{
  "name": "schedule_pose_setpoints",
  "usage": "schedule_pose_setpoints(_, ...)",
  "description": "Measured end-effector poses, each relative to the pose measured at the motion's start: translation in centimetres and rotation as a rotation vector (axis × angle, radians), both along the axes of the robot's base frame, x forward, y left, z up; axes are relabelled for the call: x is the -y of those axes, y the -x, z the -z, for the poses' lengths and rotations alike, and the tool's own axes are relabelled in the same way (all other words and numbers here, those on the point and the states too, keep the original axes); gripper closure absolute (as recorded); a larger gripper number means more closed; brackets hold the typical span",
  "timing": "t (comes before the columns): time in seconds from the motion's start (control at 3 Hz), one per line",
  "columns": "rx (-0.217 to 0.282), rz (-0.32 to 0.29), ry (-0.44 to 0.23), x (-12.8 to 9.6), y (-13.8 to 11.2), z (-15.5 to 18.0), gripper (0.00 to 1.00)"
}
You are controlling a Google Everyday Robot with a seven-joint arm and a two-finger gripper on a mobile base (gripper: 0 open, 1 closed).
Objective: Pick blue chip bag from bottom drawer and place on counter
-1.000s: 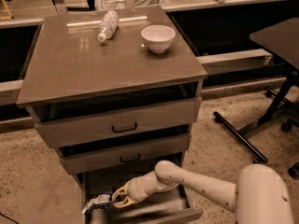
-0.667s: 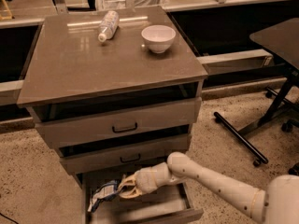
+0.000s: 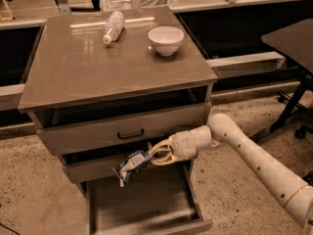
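The blue chip bag (image 3: 131, 164), crumpled dark blue foil with white print, hangs in my gripper (image 3: 152, 155), which is shut on its right end. The bag is lifted above the open bottom drawer (image 3: 142, 204), in front of the middle drawer's face. The drawer's grey interior shows nothing in it. My white arm (image 3: 244, 151) reaches in from the lower right. The counter (image 3: 98, 62) is the glossy grey-brown top of the cabinet, well above the gripper.
A white plastic bottle (image 3: 111, 26) lies on its side at the counter's back, and a white bowl (image 3: 166, 39) stands to its right. The top drawer (image 3: 127, 131) has a black handle. A dark table (image 3: 293, 38) and chair base stand at right.
My gripper has risen out of the bottom drawer with the blue chip bag in it, from low in the drawer to the level of the middle drawer front.
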State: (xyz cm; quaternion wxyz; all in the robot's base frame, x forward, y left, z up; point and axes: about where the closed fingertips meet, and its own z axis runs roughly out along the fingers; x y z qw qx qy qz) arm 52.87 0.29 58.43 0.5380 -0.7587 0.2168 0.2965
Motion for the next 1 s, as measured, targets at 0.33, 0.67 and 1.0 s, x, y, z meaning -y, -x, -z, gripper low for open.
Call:
schedule_pose_setpoints(0.33, 0.0, -0.001, 0.0, 0.0, 0.0, 0.0, 1.0)
schedule_pose_setpoints(0.67, 0.155, -0.097, 0.113, -4.0, 1.3, -4.4, 1.0)
schedule_pose_setpoints(1.0, 0.331, -0.207, 0.212, -9.1, 3.6, -11.0, 1.0)
